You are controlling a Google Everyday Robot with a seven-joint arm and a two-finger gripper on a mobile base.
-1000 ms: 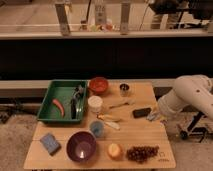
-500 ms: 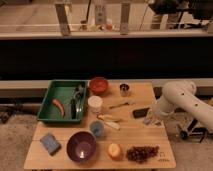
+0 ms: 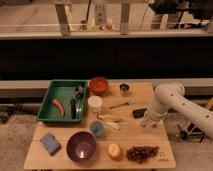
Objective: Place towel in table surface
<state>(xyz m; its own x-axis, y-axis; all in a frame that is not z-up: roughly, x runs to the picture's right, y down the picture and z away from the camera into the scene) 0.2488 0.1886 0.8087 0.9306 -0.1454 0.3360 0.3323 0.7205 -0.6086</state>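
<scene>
Pale blue-grey cloth shows as a small rumpled patch at the middle right of the frame. This is the towel (image 3: 145, 123), near the right-hand edge of the light wooden tabletop (image 3: 125, 135). The white arm reaches in from the right of the frame, bends at its elbow and drops steeply. That puts the gripper (image 3: 149, 119) low over that edge, right at the towel and just right of a small dark object (image 3: 139, 113). Whether the gripper has the cloth clasped or has let go of it cannot be told. Nor is it clear whether the towel lies flat on the wood or hangs a little above it.

I judge the step in hand to be the set-down itself. The cloth is already at the spot where it is meant to rest, well apart from the green tray (image 3: 67, 82) in the upper left and the blue sponge (image 3: 49, 143) in the lower left.

The next move seems to call for a clean release. A straight lift upward should follow, so the soft cloth is not dragged or carried back up. The towel is close to the tabletop's right edge, so a sideways pull could tip it over the side. The dark object on the left and the grapes (image 3: 142, 153) lower down leave only a modest bare patch.
</scene>
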